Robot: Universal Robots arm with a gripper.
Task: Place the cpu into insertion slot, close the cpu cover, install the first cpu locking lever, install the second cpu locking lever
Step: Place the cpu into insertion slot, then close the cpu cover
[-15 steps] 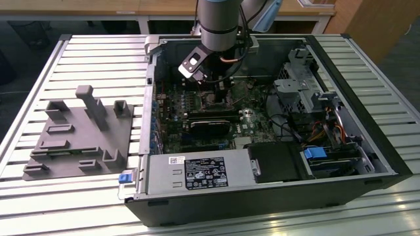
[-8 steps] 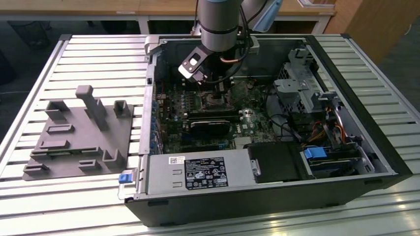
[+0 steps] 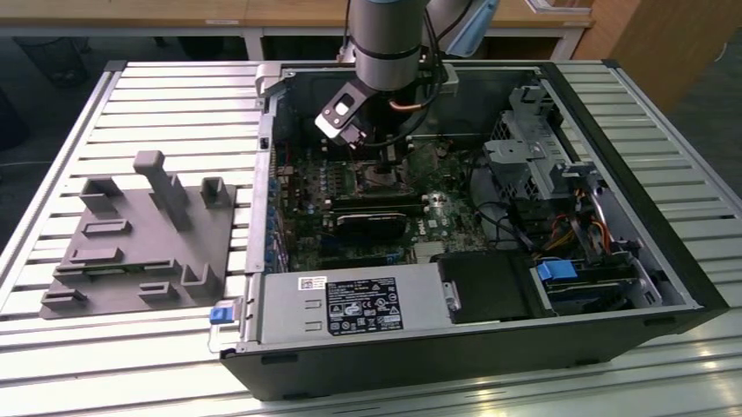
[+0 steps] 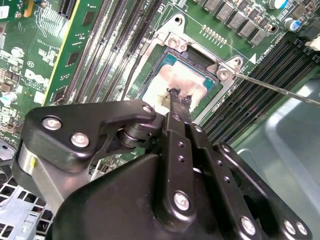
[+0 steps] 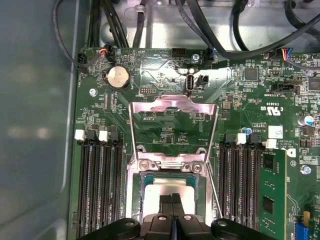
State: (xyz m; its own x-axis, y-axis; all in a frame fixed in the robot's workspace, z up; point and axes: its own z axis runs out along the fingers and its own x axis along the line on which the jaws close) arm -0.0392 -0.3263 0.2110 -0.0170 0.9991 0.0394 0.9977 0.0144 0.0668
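— Where the arm reaches down into the open computer case (image 3: 487,360), how does the gripper (image 4: 176,97) stand?
— Clenched. Fingers pressed together, nothing between them. Tips rest on the pale face of the cpu (image 4: 186,79).
— Cpu location?
— Flat in the insertion slot (image 5: 143,178), on the motherboard (image 5: 165,70), well in from its edges. Black memory slots (image 5: 100,185) flank it on both sides.
— Cover?
— The cpu cover (image 5: 172,106) is open. It tilts up from the slot's side nearest the board edge that carries the coin cell (image 5: 119,77). Green board shows through its square cut-out.
— Levers?
— One thin metal lever (image 4: 280,89) angles free off a slot corner, over the memory slots.
— Farther out?
— Case lies toward the exterior view's right of the slatted tabletop (image 3: 174,87). A grey fixture block (image 3: 139,234) sits near the opposite edge.
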